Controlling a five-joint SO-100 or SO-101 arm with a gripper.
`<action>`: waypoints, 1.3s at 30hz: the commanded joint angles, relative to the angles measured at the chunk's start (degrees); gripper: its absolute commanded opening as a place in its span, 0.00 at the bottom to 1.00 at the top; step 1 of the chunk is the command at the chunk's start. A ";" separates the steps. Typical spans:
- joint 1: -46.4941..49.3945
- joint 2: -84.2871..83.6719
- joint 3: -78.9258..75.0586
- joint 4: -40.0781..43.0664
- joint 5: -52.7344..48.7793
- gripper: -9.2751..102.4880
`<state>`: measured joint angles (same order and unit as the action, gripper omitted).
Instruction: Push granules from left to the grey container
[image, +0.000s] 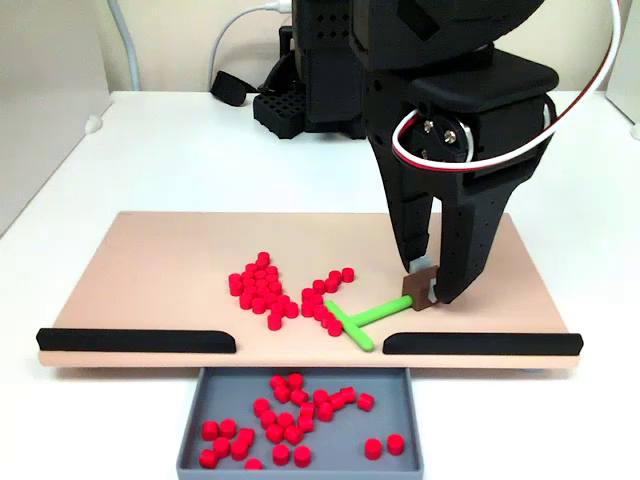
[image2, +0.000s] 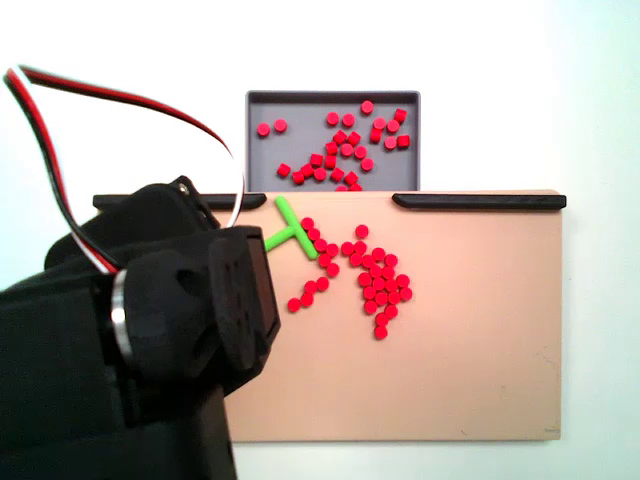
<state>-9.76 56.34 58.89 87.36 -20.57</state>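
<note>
Near the board's front edge, in a fixed view, the hand (image: 428, 288) is closed on the brown end of the green T-stick (image: 358, 322), crossbar facing the granules (image: 270, 290) to sweep them through the strip gap into the grey container (image: 192, 420) below.

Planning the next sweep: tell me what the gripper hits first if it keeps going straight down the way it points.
The gripper, shut on the green T-shaped stick's brown end, points down at the beige board. It would likely meet that board first; the remaining gap is unclear.
</note>
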 joint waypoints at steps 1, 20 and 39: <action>0.26 0.97 -0.97 -0.35 -4.83 0.08; 3.34 0.88 -1.23 -0.44 -18.98 0.08; 6.86 8.88 -0.35 0.79 -40.52 0.08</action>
<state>-3.43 59.59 58.97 87.28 -59.59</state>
